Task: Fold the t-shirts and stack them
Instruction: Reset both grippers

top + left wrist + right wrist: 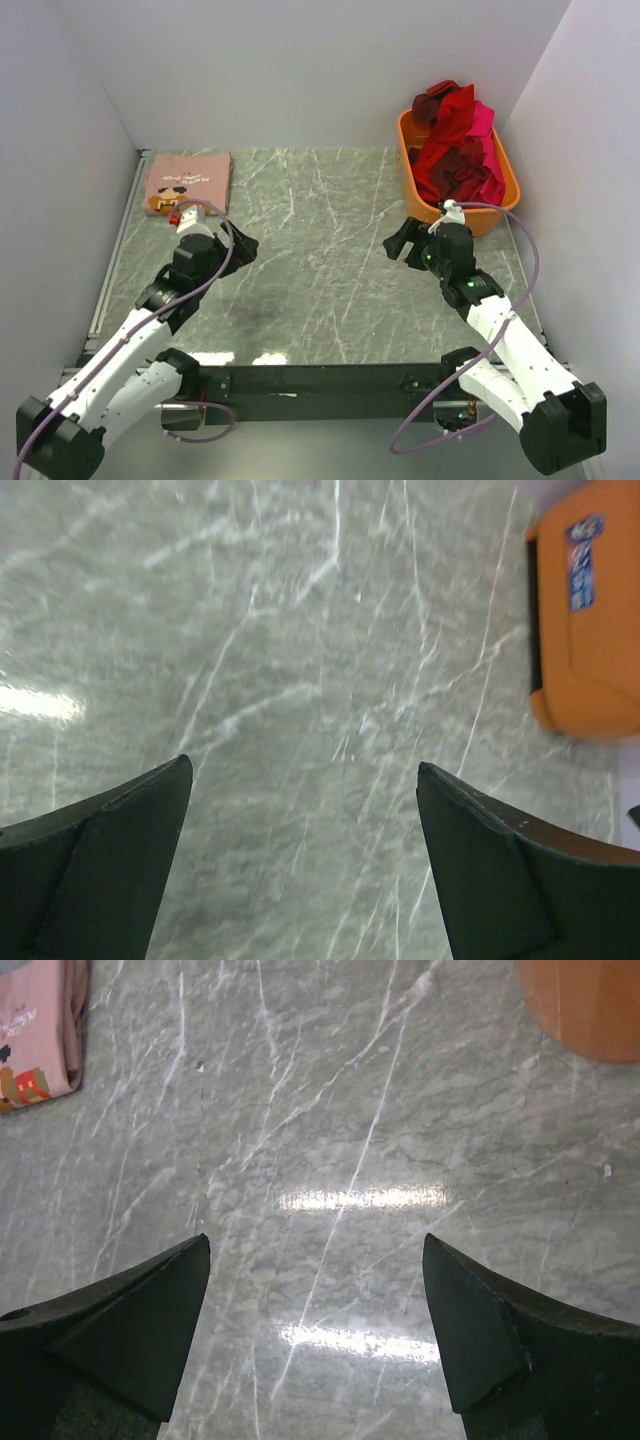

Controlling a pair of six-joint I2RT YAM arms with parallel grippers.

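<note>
**T-shirts (457, 145): one folded, the heap waiting**

On the marble table (320, 260), the orange tub (507, 192) at the far right holds the red, maroon and hot pink heap. The dusty pink shirt (187, 178) lies folded at the far left. The left gripper (303, 770) and right gripper (317, 1242) hover over the table, jaws wide, holding nothing. It looks like a pause between shirts, and the next move calls for drawing one from the tub. The blue sticker (582, 548) on the tub and the chest print are unreadable.

Worktop (330, 280): grey-green marbled slab, pale veins, glare near the front edge | far-left corner: folded dusty pink t-shirt (188, 180) lies flat, cartoon print up | far-right corner: orange tub (509, 183) sits there, well apart from the shirt
</note>
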